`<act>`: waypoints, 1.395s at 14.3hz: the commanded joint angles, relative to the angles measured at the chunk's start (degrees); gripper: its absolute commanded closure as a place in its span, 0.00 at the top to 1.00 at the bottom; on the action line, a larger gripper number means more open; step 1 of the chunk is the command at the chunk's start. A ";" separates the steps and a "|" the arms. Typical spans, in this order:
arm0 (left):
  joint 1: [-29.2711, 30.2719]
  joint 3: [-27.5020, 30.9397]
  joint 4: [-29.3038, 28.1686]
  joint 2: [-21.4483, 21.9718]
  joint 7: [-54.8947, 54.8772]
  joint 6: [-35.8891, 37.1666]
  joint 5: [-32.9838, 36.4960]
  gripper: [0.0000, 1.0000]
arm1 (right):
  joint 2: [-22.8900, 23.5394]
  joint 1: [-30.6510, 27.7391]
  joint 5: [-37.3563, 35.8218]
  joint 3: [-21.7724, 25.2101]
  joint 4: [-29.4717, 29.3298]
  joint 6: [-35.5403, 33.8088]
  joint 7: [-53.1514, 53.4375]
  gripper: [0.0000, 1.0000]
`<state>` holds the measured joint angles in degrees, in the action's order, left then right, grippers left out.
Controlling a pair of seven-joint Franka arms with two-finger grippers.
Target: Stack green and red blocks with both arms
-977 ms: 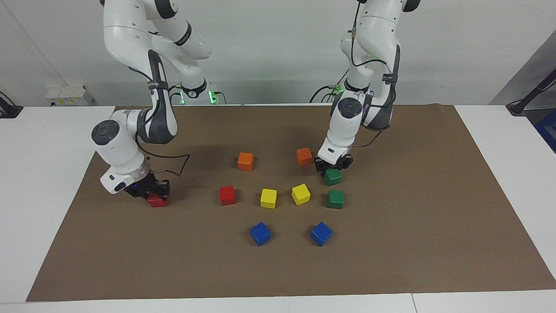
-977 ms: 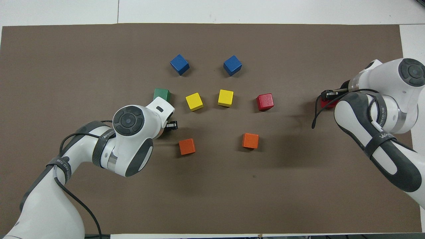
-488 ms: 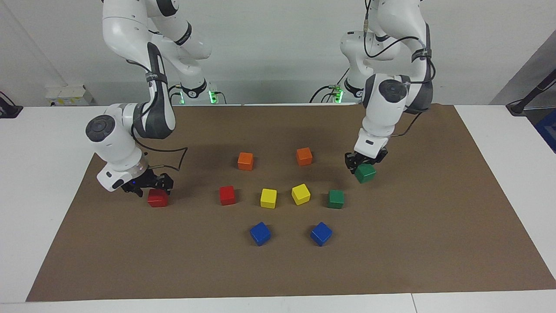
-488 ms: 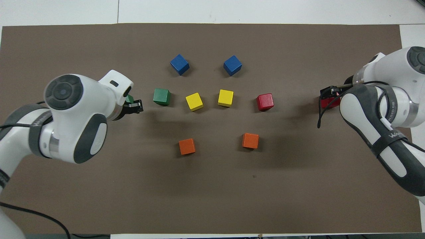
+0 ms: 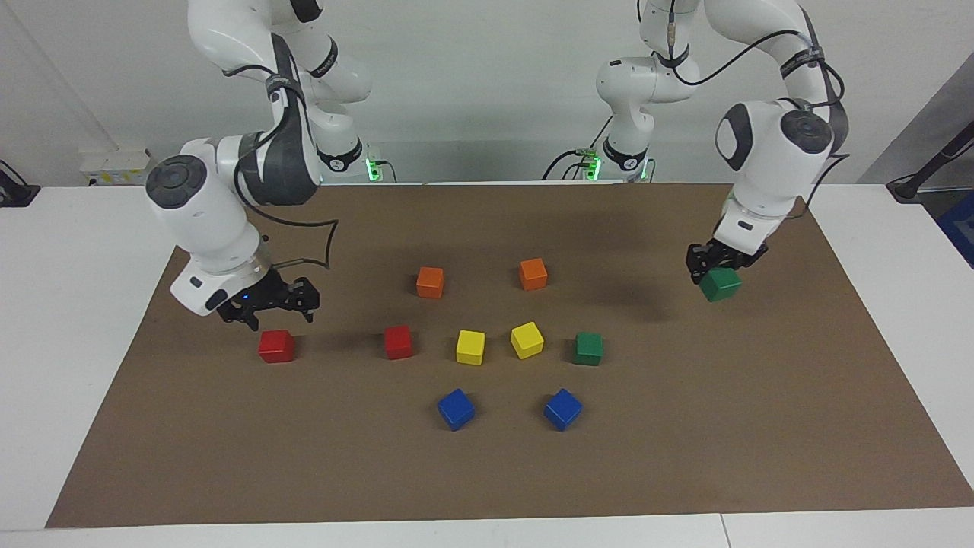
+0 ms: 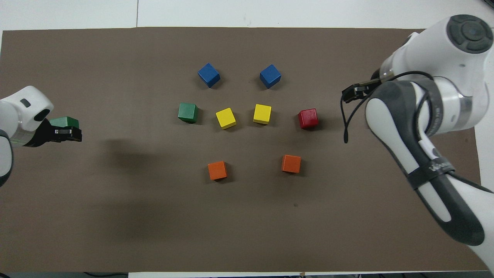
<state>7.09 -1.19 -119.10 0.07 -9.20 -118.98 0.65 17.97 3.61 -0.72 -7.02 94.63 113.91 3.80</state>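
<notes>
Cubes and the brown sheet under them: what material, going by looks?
Red cube and the other cubes: probably painted wood or dense foam, since faces are flat, matte and opaque with crisp edges. Brown sheet: looks like kraft paper or thin card, dull, with straight cut edges.

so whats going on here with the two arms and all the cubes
The left claw is shut on a green block, holding it in the air over the mat's left-arm end. The right claw hangs open high above the mat, off to the side of a red block lying on it. The other red block and the other green block sit in the middle row, nothing stacked yet.
</notes>
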 commanded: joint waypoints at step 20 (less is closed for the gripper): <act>2.93 -0.74 -13.88 -6.31 -9.25 -20.15 -0.92 0.05 | 6.20 7.20 -0.43 -0.01 8.55 14.58 12.46 1.00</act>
<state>9.74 -1.88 -132.02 -6.09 -16.17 -137.18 0.60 24.13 10.92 -0.73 -6.82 102.43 127.28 14.56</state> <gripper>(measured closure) 0.445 0.000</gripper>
